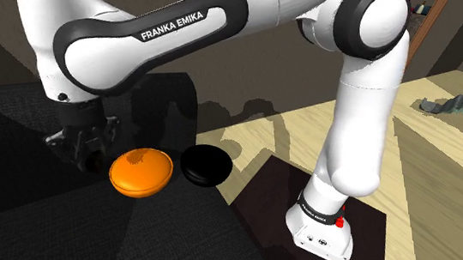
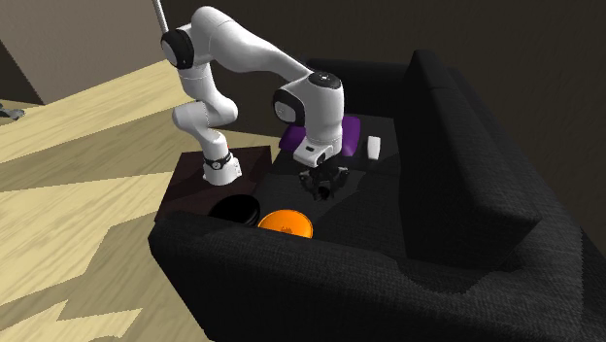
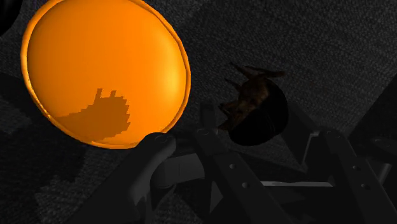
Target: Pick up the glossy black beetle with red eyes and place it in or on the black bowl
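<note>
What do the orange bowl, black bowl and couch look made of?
The orange bowl looks smooth and semi-glossy, perhaps plastic or glazed: soft sheen inside. The black bowl is smooth plain black, material unclear. The couch is dark woven fabric, its grainy weave visible.

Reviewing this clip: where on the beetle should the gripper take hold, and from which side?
Probably across the rounded black body of the beetle, coming straight down from above, one finger of the open gripper on each flank. The body is its broadest, most solid part. The thin brownish legs jut out at one end and offer little to clasp. The orange bowl lies apart, beside it.
</note>
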You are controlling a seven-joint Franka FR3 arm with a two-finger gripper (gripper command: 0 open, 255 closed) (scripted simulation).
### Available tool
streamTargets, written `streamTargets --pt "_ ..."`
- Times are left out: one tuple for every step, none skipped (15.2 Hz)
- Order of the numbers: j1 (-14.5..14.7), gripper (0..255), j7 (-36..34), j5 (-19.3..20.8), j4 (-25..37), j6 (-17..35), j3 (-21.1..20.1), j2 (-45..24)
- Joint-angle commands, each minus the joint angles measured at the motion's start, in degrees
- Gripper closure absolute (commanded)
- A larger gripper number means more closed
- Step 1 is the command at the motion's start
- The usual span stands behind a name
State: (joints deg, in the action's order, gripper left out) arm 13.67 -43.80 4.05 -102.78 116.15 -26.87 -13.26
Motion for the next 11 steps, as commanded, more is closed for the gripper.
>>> streamTargets --pt "-2.1 255 2.9 -2.2 -5.1 1.2 0.2 4.2" --pt "-2.9 255 4.3 -3.3 -7.5 1.8 0.5 6.3" --pt "-3.7 255 5.8 -4.4 -9.8 2.2 0.8 8.4" --pt "-4.4 255 7.3 -5.4 -12.1 2.6 1.2 10.4" --pt "-5.1 255 8.9 -6.5 -14.3 3.0 1.6 12.4" --pt "-5.6 255 10.4 -7.4 -16.4 3.2 2.1 14.4" --pt "-6.1 255 12.0 -8.4 -18.4 3.5 2.7 16.3" --pt "-6.6 255 13.5 -9.2 -20.4 3.6 3.3 18.2" --pt "-7.0 255 15.1 -10.0 -22.3 3.7 4.0 20.0" --pt "-7.3 255 16.6 -10.7 -24.1 3.7 4.8 21.8" --pt "-7.7 255 18.1 -11.4 -25.9 3.7 5.5 23.6"
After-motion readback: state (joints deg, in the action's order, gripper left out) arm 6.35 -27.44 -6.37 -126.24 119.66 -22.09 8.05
